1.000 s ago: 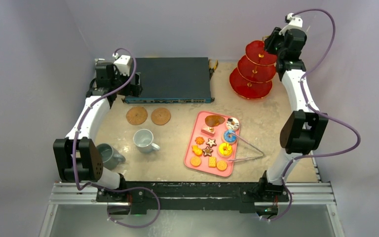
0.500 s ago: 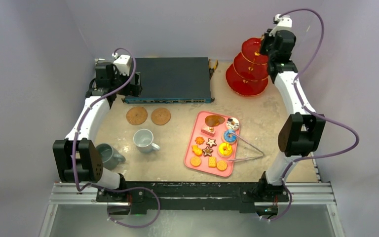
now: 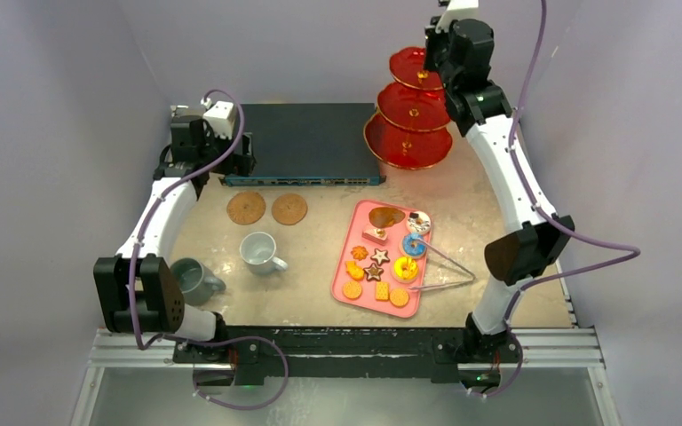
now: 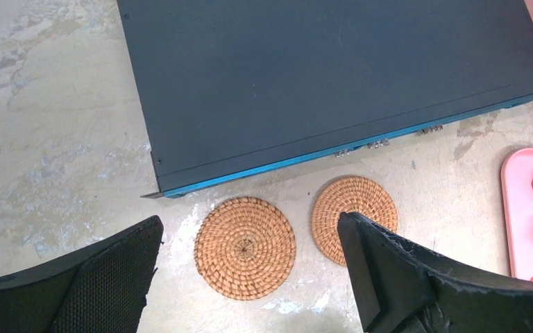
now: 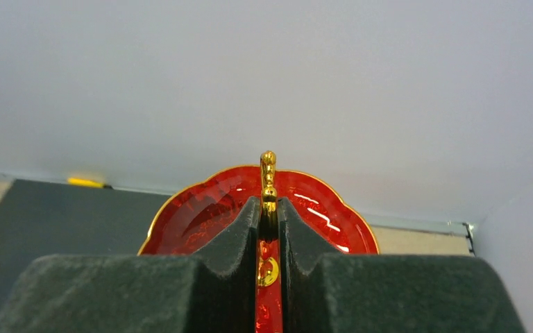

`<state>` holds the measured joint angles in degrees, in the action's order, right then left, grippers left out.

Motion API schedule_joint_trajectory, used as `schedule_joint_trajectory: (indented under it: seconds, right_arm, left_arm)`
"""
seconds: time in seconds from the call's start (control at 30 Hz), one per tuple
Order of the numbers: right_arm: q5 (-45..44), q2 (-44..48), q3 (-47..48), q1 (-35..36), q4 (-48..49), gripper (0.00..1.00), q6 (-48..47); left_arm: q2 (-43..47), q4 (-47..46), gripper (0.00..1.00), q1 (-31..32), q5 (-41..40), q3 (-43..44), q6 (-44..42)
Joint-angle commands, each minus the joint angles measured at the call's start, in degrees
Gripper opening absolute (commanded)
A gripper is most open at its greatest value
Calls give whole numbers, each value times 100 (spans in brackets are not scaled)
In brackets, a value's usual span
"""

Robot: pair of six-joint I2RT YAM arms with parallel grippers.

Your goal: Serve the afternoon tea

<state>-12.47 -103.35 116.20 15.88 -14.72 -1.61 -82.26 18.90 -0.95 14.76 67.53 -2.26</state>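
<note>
The red three-tier stand (image 3: 408, 140) hangs tilted at the back, its bottom tier overlapping the right end of the dark box. My right gripper (image 3: 430, 64) (image 5: 268, 208) is shut on its gold handle (image 5: 268, 168) above the top tier (image 5: 201, 211). My left gripper (image 3: 231, 158) (image 4: 248, 225) is open, high over two cork coasters (image 4: 245, 246) (image 4: 361, 201), also seen from above (image 3: 246, 208) (image 3: 289, 209). The white mug (image 3: 258, 251) and grey mug (image 3: 194, 278) stand front left. Toy pastries (image 3: 380, 257) lie on the pink tray (image 3: 350, 241).
The flat dark electronics box (image 3: 311, 142) (image 4: 333, 76) lies at the back centre, right behind the coasters. Metal tongs (image 3: 448, 266) rest on the tray's right side, sticking out over the table. Purple walls close in the back and both sides.
My right gripper closed on the gold handle and has carried the stand up and to the left, from the back right corner to the box's right end. The left arm has stayed put.
</note>
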Motion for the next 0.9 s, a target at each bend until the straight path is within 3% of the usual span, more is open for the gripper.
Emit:
schedule_joint_trajectory:
  seconds: [0.0,0.63,0.87]
  right_arm:
    - [-221,126,893,167,39,0,-103]
    - [83,-93,1240,1084,482,0,110]
    - [174,-172,916,1274,888,0,258]
  left_arm:
    - [299,-177,99,-2,18,-76,37]
    - [415,-154,99,-2,-87,-298,111]
    - [398,-203,99,-2,-119,-271,182]
